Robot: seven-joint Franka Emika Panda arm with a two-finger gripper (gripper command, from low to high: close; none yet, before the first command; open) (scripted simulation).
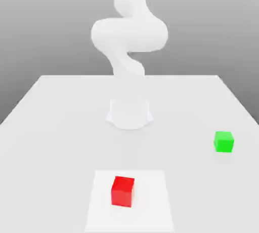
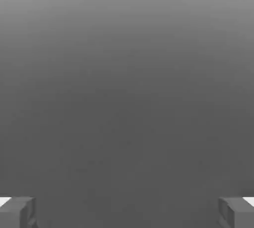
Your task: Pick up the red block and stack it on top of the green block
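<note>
A: Item one, red block [image 1: 123,191]. Location?

B: Resting on the table [image 1: 50,120], on a paler square patch [image 1: 152,201], in front of the arm's base [image 1: 129,114] in the exterior view. Untouched, nothing near it.

A: Item two, green block [image 1: 223,141]?

B: Also on the table, well apart from the red block, off toward the exterior view's right of the base and a little nearer the camera than it. Nothing on top.

A: Arm [image 1: 129,34]?

B: White, rising from the base, folded high above the table. Nowhere near either block.

A: Jaws?

B: Released. The hand view has two grey fingertips [image 2: 17,212] at opposite edges of the picture, spread wide, with nothing between them. Gripper [image 2: 127,213] entered as empty. Beyond the fingertips, plain grey backdrop.

A: Progress entry?

B: Nil, as far as can be judged. Red block not grasped, not lifted, not stacked. Both blocks sit flat and separate.

A: Outstanding steps?

B: All of them, by my reckoning. Bring the hand down over the red block, close on it, lift, carry it across to the green block, set it squarely on top, let go.

A: Any note on handling?

B: Green block looks the smaller of the two, so the landing face is likely tight. Placement will probably want care in centring.
</note>
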